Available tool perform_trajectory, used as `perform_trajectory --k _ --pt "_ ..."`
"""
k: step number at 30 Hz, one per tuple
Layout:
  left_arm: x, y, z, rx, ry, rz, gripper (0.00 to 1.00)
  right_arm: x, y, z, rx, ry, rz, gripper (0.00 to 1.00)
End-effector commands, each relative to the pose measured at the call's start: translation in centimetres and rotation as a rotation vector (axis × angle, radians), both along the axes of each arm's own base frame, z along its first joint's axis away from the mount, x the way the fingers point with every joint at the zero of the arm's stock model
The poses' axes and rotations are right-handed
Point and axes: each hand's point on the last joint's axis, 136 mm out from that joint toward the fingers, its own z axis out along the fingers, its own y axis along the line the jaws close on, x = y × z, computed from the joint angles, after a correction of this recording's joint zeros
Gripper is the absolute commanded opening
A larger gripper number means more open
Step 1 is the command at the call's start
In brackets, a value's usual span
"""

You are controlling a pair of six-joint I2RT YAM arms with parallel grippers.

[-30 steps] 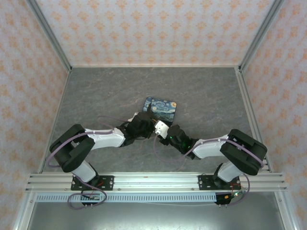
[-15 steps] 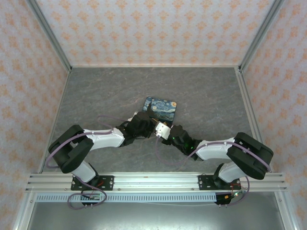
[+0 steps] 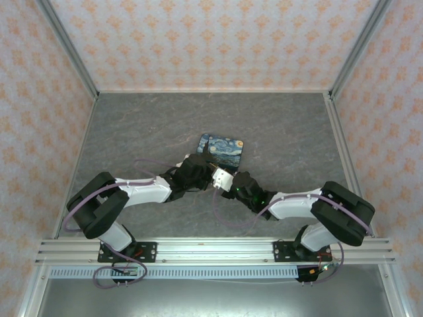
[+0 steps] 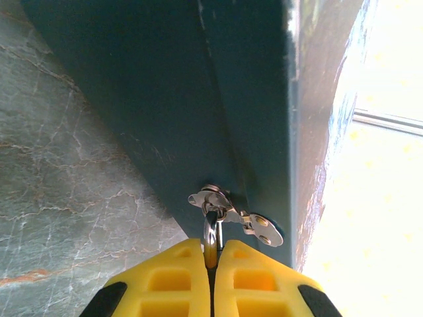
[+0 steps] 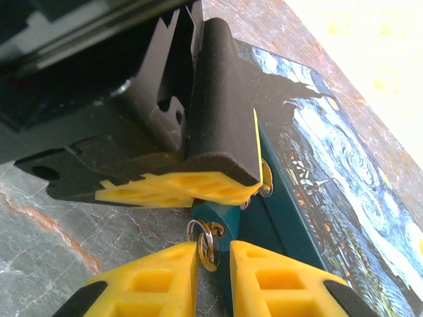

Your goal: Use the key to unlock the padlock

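Pinching padlock (image 4: 210, 232) at hasp (image 4: 232, 212) of blue box (image 4: 198, 99) (left gripper (image 4: 211, 249)); right gripper (image 5: 213, 252) narrowly open around key ring (image 5: 206, 243).

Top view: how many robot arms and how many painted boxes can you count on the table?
Robot arms: 2 (left arm, right arm)
Painted boxes: 1 (starry box)
Total: 3

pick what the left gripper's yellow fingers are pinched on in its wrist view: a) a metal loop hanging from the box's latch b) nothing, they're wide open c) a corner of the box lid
a: in the left wrist view the left gripper is shut on a metal loop hooked through the latch on the blue box.
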Motion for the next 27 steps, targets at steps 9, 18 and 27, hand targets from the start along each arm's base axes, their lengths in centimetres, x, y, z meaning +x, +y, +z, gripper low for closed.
perform_trajectory --k 9,18,27 --pt "0.6 -0.5 2.1 -0.030 -0.067 -0.016 0.00 0.7 1.4 0.7 0.034 -0.011 0.008 0.09" --pt "0.6 -0.9 2.0 -0.033 -0.064 -0.029 0.00 0.5 2.1 1.6 0.117 0.030 0.007 0.00" --pt "0.5 -0.9 1.8 -0.035 -0.062 -0.024 0.00 0.7 2.7 2.3 0.377 0.175 -0.052 0.00"
